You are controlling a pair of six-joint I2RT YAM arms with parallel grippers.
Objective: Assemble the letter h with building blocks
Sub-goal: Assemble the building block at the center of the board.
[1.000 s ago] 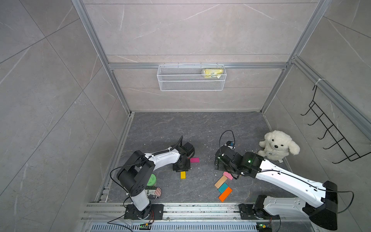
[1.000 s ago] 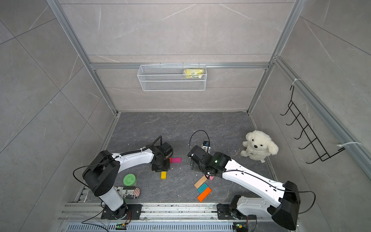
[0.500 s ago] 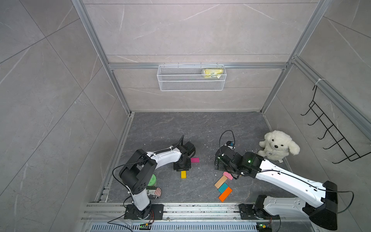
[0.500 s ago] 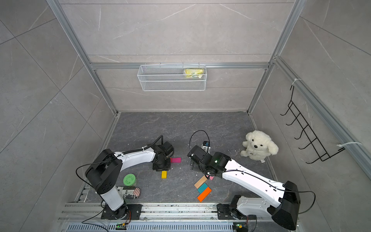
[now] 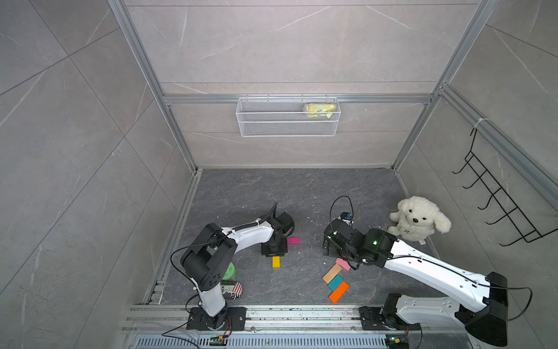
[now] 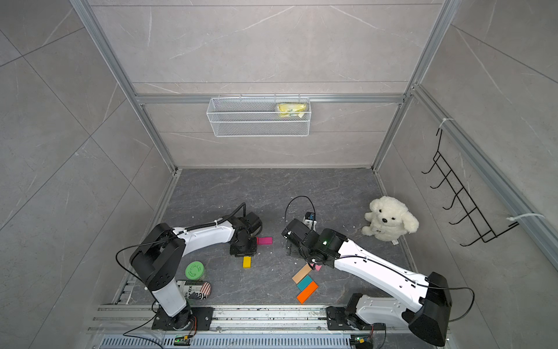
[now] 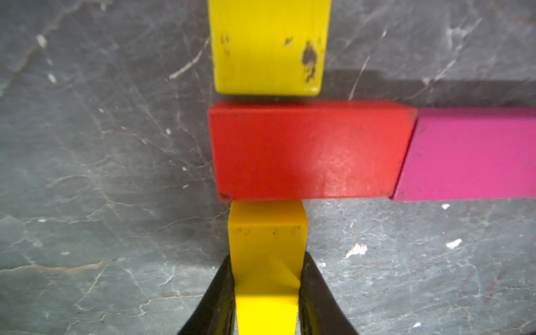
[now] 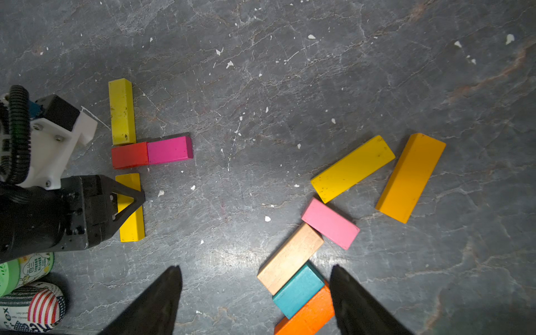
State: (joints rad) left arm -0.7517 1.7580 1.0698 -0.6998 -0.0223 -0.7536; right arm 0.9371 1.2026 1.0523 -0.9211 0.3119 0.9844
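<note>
Flag-print can [image 6: 194, 291], letters "ex"

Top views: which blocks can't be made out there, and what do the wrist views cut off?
- Red block: hidden in both top views under the left arm.
- Long yellow block and amber block: hidden in both top views under the right arm.
- Magenta block: cut off by the left wrist view's edge.
- Orange block: cut off by the right wrist view's edge.
</note>
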